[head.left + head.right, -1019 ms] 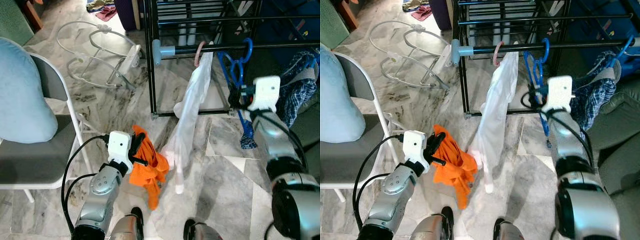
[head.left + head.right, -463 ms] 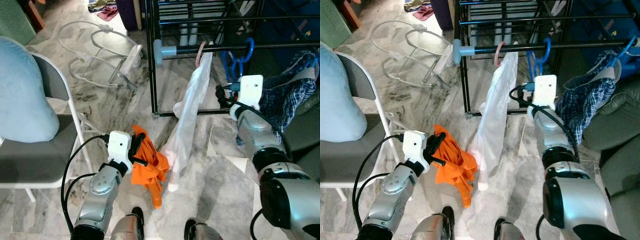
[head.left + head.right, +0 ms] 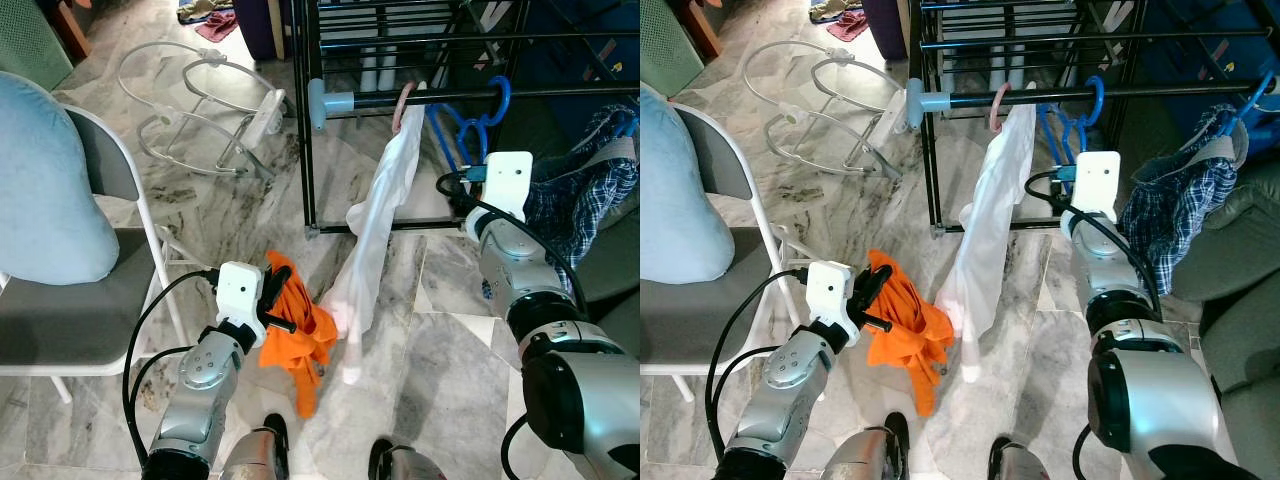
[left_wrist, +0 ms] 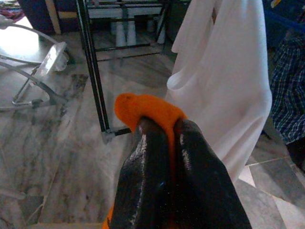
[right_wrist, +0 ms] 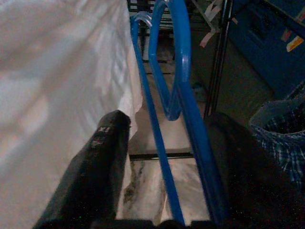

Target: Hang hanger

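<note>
Two arms reach forward in the left eye view: the left hand sits low over the marble floor, clamped on a bunched orange cloth, while the right hand is raised toward the black drying rack. On the rack's front rail hang a pink hanger carrying a long white garment, a blue hanger hooked just to its right, and a plaid shirt further right. The blue hanger lies right in front of the right hand, whose white wrist block covers its lower part. A white folding chair with a pale blue cushion stands at the left, and a white wire frame lies on the floor behind it. In the left wrist view the two black fingers are pressed together on a fold of the orange cloth, with the white garment hanging just beyond. In the right wrist view the fingers stand apart with the blue hanger running between them; whether they touch it cannot be told.
</note>
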Robot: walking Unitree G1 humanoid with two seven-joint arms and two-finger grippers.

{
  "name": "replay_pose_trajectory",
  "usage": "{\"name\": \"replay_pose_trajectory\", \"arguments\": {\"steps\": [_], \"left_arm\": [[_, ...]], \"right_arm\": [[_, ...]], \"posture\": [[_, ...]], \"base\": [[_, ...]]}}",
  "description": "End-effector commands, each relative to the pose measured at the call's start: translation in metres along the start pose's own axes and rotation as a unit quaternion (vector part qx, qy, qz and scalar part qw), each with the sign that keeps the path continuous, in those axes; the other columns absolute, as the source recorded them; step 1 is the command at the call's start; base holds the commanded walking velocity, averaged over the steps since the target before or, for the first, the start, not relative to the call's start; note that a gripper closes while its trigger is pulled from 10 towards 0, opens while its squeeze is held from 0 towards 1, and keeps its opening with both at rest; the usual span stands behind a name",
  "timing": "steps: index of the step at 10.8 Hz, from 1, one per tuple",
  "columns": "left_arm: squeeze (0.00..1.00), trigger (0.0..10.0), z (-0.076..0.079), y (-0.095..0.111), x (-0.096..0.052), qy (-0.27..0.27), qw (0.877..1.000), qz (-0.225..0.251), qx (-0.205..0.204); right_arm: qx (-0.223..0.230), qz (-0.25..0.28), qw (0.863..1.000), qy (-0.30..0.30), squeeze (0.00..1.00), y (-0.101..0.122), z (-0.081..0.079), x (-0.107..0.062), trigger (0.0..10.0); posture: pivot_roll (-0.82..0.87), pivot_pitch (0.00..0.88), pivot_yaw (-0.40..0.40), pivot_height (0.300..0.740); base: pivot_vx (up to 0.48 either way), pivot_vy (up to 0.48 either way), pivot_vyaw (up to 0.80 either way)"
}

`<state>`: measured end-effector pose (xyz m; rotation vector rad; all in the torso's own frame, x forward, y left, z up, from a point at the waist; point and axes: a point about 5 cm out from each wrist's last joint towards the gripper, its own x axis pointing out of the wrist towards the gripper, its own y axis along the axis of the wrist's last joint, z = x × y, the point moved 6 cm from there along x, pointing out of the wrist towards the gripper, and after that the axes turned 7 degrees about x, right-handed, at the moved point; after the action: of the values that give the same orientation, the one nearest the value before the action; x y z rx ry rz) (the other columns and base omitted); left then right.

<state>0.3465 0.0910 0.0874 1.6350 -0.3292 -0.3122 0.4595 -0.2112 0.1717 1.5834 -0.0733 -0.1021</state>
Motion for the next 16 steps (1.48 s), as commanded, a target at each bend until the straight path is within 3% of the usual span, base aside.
{"name": "replay_pose_trajectory", "arguments": {"steps": [1,7,9,10,11,12,13,14,15,16], "left_arm": [[0.0,10.0,0.001,-0.002,-0.001,-0.004,1.0,-0.004,0.001],[0.0,10.0,0.001,-0.003,-0.001,-0.002,1.0,-0.006,0.001],[0.0,10.0,0.002,-0.003,0.0,-0.002,1.0,-0.006,0.001],[0.0,10.0,0.002,-0.004,0.0,-0.001,1.0,-0.008,0.001],[0.0,10.0,0.002,-0.004,0.0,0.0,1.0,-0.008,0.001],[0.0,10.0,0.002,-0.005,0.0,0.0,1.0,-0.009,0.001],[0.0,10.0,0.003,-0.005,0.0,0.0,1.0,-0.009,0.001],[0.0,10.0,0.003,-0.005,0.0,-0.001,1.0,-0.01,0.001],[0.0,10.0,0.003,-0.005,0.0,-0.001,1.0,-0.01,0.002],[0.0,10.0,0.003,-0.005,0.0,-0.001,1.0,-0.01,0.002]], "right_arm": [[0.003,-0.011,1.0,-0.005,0.0,-0.003,0.001,0.001,0.0],[-0.005,-0.029,1.0,-0.009,0.0,-0.011,0.005,-0.001,0.0],[-0.014,-0.036,0.999,-0.005,0.0,-0.013,0.007,-0.001,1.9],[-0.026,-0.037,0.999,-0.011,0.0,-0.015,0.013,-0.002,9.1],[-0.041,-0.035,0.998,-0.022,1.0,-0.016,0.018,-0.003,10.0],[-0.049,-0.035,0.998,-0.019,1.0,-0.018,0.018,-0.004,10.0],[-0.055,-0.034,0.998,-0.02,0.93,-0.018,0.019,-0.005,10.0],[-0.058,-0.031,0.998,-0.021,0.25,-0.015,0.02,-0.004,10.0],[-0.061,-0.025,0.998,-0.015,0.0,-0.01,0.018,-0.002,10.0],[-0.065,-0.021,0.998,-0.011,0.0,-0.005,0.016,-0.001,10.0]], "posture": [[0.06,0.222,0.077,0.74],[0.06,0.221,0.071,0.74],[0.06,0.218,0.067,0.74],[0.06,0.218,0.066,0.74],[0.06,0.218,0.066,0.74],[0.06,0.218,0.066,0.74],[0.06,0.218,0.066,0.74],[0.06,0.223,0.066,0.74],[0.06,0.223,0.068,0.74],[0.06,0.222,0.065,0.74]], "base": [[0.0,0.0,0.0],[0.0,0.0,0.0],[0.0,0.0,0.0],[0.0,0.0,0.0],[0.0,0.0,0.0],[0.0,0.0,0.0],[0.0,0.0,0.0],[0.0,0.0,0.0],[0.0,0.0,0.0],[0.0,0.0,0.0]]}}
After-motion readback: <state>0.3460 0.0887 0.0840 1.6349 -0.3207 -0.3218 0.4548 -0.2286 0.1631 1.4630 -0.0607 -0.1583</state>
